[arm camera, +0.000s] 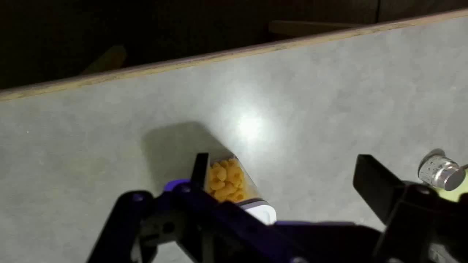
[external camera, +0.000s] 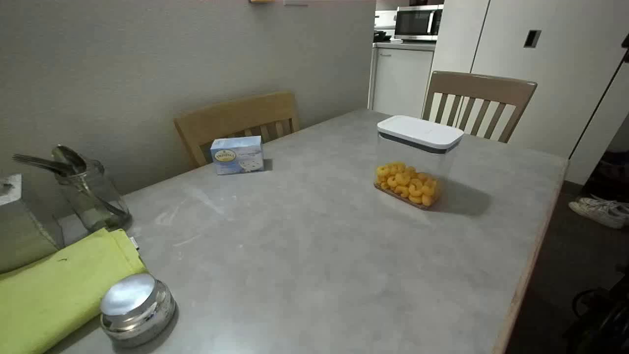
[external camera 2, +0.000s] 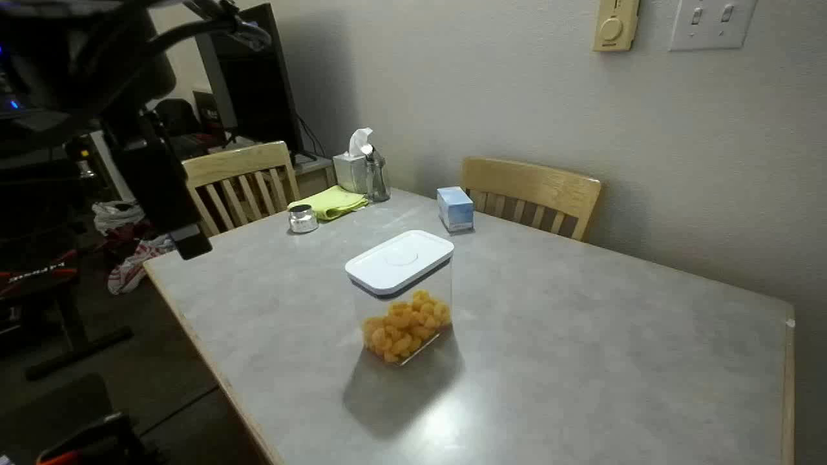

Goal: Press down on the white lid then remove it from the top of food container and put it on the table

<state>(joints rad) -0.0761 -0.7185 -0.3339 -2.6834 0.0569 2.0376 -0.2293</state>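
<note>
Jaws stand spread, nine o'clock from white lid [external camera 2: 400,261] in an exterior view; off-centre pressing may tip food container [external camera 2: 436,283].

Arm [external camera 2: 145,74] is showing black, thick cable [external camera 2: 184,32] curving, blue light [external camera 2: 13,104] glowing; gripper [arm camera: 285,173] is showing screw heads [arm camera: 422,190], blocky black fingertips [arm camera: 373,184].

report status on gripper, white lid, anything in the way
Gripper open, holding nothing. White lid on food container. Blue-and-white box stands apart from it, apparently not blocking.

Dark arm [external camera 2: 97,77] high in an exterior view, gripper [arm camera: 283,166] angled downward, fingers [arm camera: 376,186] spread wide
</note>
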